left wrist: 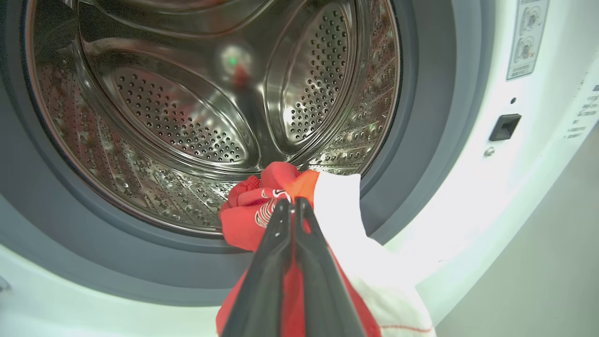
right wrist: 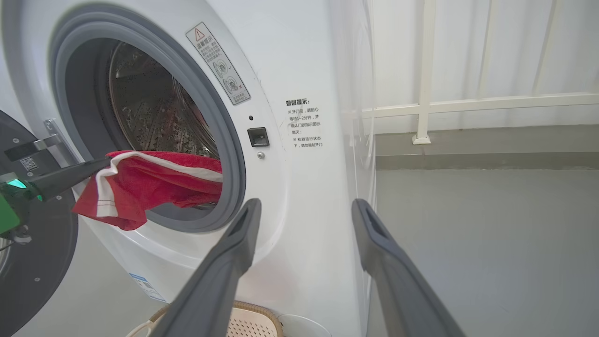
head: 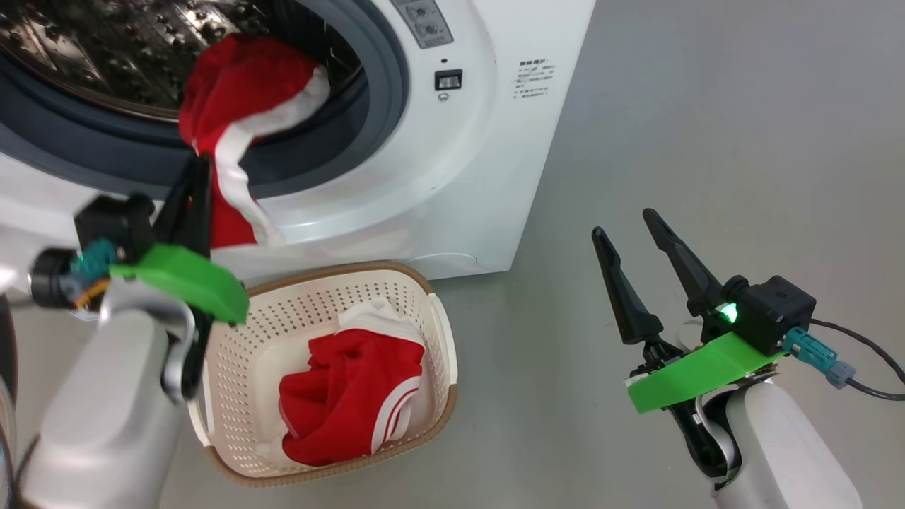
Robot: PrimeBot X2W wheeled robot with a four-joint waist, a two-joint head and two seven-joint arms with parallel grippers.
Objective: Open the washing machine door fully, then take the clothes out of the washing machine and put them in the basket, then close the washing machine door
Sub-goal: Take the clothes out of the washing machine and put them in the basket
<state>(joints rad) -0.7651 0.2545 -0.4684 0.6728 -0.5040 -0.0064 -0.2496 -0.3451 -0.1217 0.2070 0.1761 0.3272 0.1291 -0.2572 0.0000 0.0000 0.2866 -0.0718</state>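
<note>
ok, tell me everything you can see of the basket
The basket is small, rounded-rectangular, cream plastic with perforated walls and a brown woven-look rim. It stands upright on the grey floor, right in front of the washer, below its opening; whether they touch I cannot tell. Inside lie crumpled red shorts with white stripes on a white garment. The left arm hides its far-left corner in the head view.

I see a smooth grey floor (head: 707, 106). Far back there is a white rail (right wrist: 491, 100). Its thin white post (right wrist: 425, 70) stands on a low grey step (right wrist: 491, 145), with a white wall (right wrist: 538, 47) behind it.
</note>
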